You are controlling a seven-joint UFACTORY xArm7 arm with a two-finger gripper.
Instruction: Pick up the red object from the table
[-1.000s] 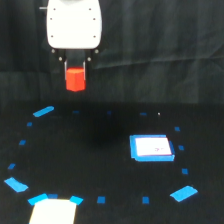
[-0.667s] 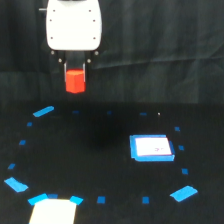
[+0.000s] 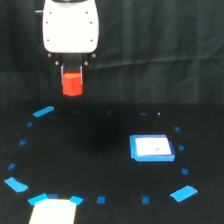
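Observation:
The red object (image 3: 72, 83) is a small orange-red block. It hangs in the air below the white gripper head (image 3: 70, 27), well above the black table (image 3: 95, 150). My gripper (image 3: 72, 75) is shut on the block, with dark fingers on either side of its top. The block is at the upper part of the exterior view's left, above the ring of blue tape marks.
A white-and-blue flat square (image 3: 151, 148) lies on the table at the exterior view's right. Blue tape strips (image 3: 43, 111) and squares form a ring. A pale rectangular patch (image 3: 52, 212) sits at the bottom left edge. A dark curtain hangs behind.
The gripper and the red block sit very slightly lower and further left in the view than a second ago. Nothing on the table has moved.

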